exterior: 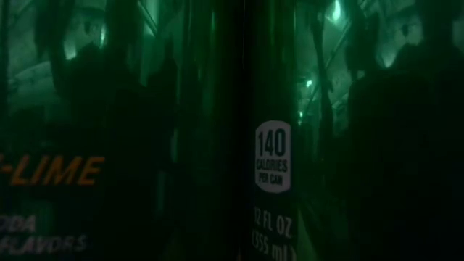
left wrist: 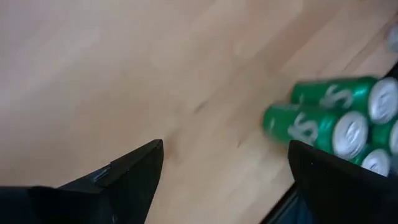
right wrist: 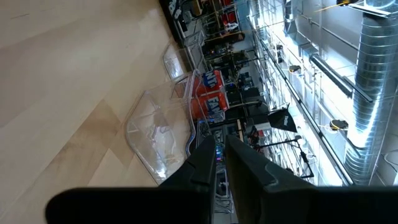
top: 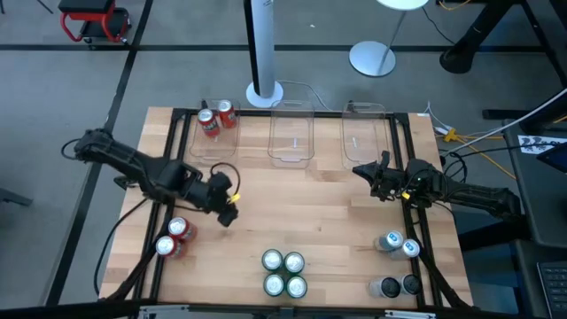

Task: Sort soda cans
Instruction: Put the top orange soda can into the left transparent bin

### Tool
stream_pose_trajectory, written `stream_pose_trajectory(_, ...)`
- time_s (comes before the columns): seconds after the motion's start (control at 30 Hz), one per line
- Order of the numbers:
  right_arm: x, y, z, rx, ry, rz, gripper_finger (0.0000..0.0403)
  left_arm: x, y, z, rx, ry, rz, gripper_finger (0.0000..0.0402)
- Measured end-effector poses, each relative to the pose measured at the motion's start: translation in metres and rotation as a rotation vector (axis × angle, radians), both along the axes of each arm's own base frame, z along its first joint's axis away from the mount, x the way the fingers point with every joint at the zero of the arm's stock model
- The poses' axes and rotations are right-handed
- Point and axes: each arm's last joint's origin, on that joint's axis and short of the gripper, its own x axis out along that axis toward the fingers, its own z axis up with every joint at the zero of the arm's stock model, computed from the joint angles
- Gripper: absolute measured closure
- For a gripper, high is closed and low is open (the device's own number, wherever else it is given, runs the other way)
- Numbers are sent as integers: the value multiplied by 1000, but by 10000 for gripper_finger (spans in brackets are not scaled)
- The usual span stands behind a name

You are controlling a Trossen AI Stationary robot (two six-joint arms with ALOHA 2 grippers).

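Two sets of fingers are mine: the left fingers (top: 229,209) spread wide and empty over bare surface (top: 319,213), the right fingers (top: 365,171) pinched together near the bins (top: 291,133). Two red cans (top: 174,237) stand just beside my left. Judging them rigid, smooth and slippery, I'd grip mid-wall. Green cans (top: 283,274) wait at the near edge.
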Motion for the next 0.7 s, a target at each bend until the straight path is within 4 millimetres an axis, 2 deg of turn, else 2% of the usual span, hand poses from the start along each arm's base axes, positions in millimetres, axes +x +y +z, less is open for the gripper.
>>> stream_pose_trajectory(0.23,0,0,0,1,0,0,366,-22,-19,-6,-75,164,84,70)
stream_pose_trajectory(0.43,0,0,0,23,-4,-3,366,-41,-22,-6,-172,344,174,70)
stream_pose_trajectory(0.7,2,0,-3,36,34,-3,366,-59,-26,-8,-157,505,250,70)
